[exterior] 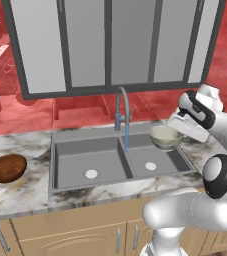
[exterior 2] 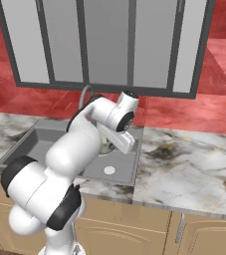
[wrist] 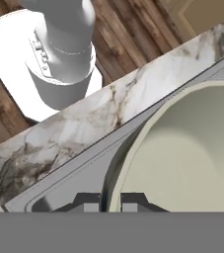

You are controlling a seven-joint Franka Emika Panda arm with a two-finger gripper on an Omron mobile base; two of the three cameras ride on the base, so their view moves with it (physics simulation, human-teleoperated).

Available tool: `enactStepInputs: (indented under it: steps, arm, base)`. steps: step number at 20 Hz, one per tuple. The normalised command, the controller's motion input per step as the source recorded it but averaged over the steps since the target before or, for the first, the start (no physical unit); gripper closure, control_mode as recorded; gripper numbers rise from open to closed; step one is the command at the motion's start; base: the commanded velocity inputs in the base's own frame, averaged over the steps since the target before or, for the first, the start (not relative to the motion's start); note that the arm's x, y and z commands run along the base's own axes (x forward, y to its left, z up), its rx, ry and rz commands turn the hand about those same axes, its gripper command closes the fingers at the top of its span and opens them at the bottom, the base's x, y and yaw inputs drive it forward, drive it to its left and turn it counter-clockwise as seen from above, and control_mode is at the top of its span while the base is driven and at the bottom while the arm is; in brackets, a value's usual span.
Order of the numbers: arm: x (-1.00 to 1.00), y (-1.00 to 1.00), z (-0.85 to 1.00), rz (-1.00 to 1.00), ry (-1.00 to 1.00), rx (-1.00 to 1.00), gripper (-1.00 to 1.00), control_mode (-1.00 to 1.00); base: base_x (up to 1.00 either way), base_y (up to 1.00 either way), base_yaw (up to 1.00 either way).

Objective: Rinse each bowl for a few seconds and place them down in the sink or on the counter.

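Note:
My gripper is shut on the rim of the pale greenish-beige bowl, holding it upright above the right basin of the sink. In the hand view the bowl's cream inside is on the right, with its rim pinched between the gripper's two dark tips. A thin blue stream of water falls from the faucet just left of the held bowl, apart from it. The dark reddish-brown bowl rests on the counter left of the sink.
A white drain sits in the left basin and another drain in the right. Marble counter stretches to the right of the sink. A window and red wall stand behind the faucet. My own arm crosses the sink's right side.

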Motion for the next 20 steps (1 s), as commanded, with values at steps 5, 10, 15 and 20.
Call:
enactStepInputs:
  steps: [5, 10, 15, 20]
  arm:
    - [0.02, 0.34, 0.00, 0.10, 0.02, 0.00, 1.00, -1.00]
    - [0.07, 0.30, 0.01, 0.09, 0.03, 0.01, 1.00, -1.00]
    - [0.08, 0.29, 0.01, 0.09, 0.02, 0.01, 1.00, -1.00]
    - [0.11, 0.28, 0.02, 0.09, 0.03, 0.01, 1.00, -1.00]
  base:
    - [0.00, 0.00, 0.00]
    - [0.00, 0.00, 0.00]
    - [0.00, 0.00, 0.00]
    - [0.00, 0.00, 0.00]
